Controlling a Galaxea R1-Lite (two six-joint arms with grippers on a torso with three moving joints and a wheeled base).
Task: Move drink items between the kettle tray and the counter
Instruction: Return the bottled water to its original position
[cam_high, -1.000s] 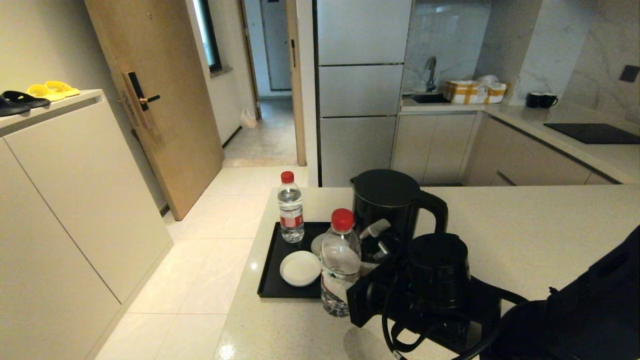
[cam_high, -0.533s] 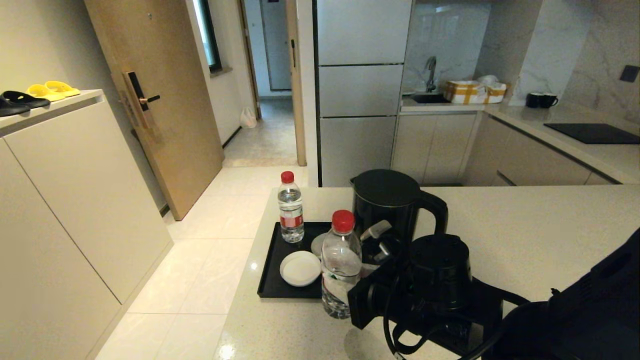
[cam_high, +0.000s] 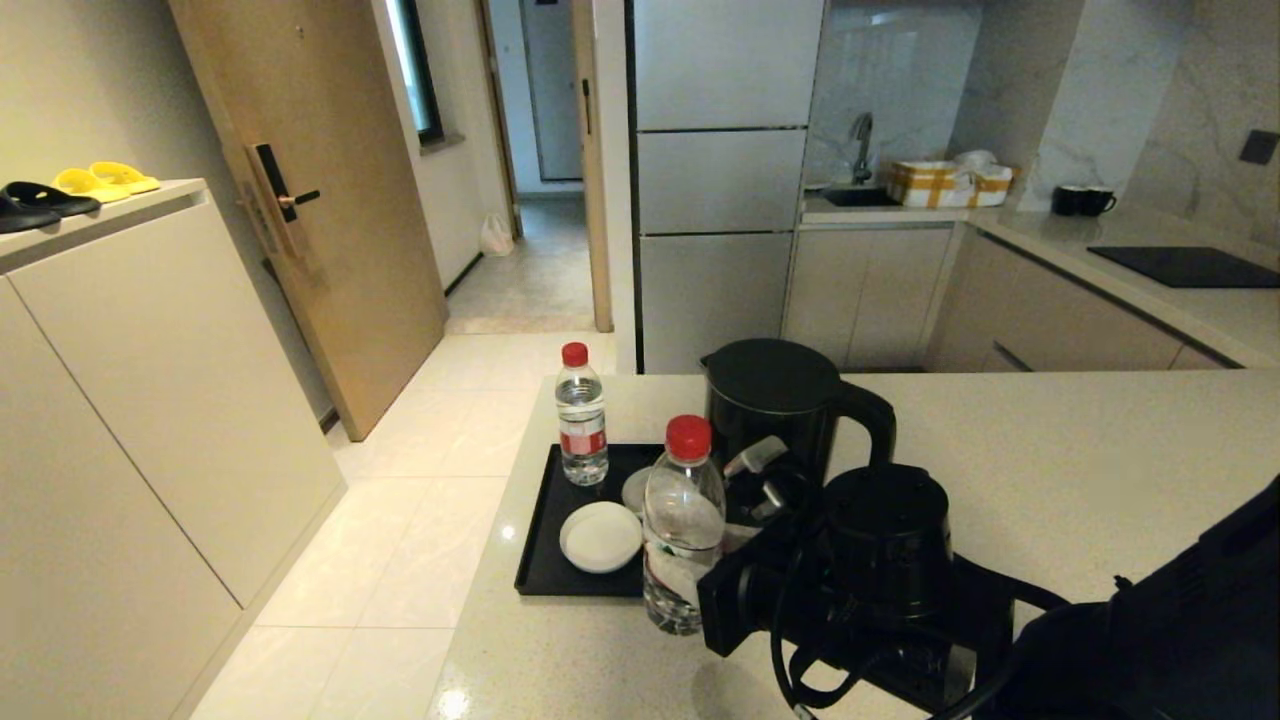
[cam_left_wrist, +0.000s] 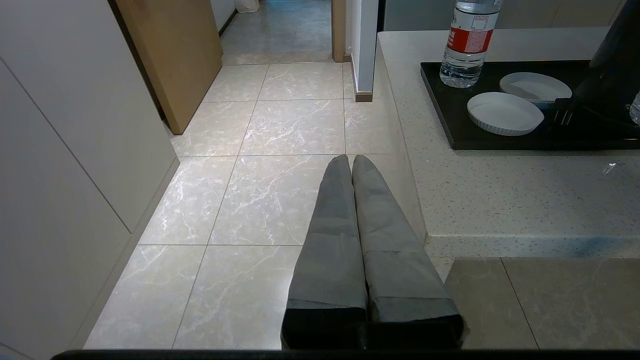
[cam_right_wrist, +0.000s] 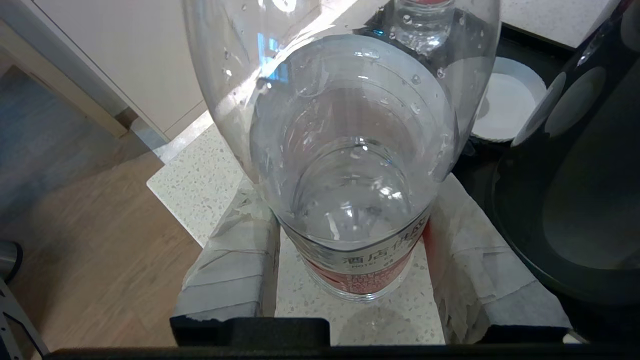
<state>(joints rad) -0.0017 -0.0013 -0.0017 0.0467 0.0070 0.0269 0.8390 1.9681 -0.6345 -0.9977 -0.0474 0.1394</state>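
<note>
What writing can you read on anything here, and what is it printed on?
"酒店" and a few more characters cut off at the edge, dark on the pale label band of the clear plastic bottle between the right tool's padded fingers.
"HOTEL" beneath: faint, uncertain.
Red-and-white label on the far red-capped bottle standing on the flat black tray: print too small to read.

Three camera views of one desk (cam_high: 1050, 470).
We look down from the head; our right wrist sits close behind a bottle (cam_right_wrist: 345, 150); our left wrist, low beside the desk, shares the tray (cam_left_wrist: 445, 107).
</note>
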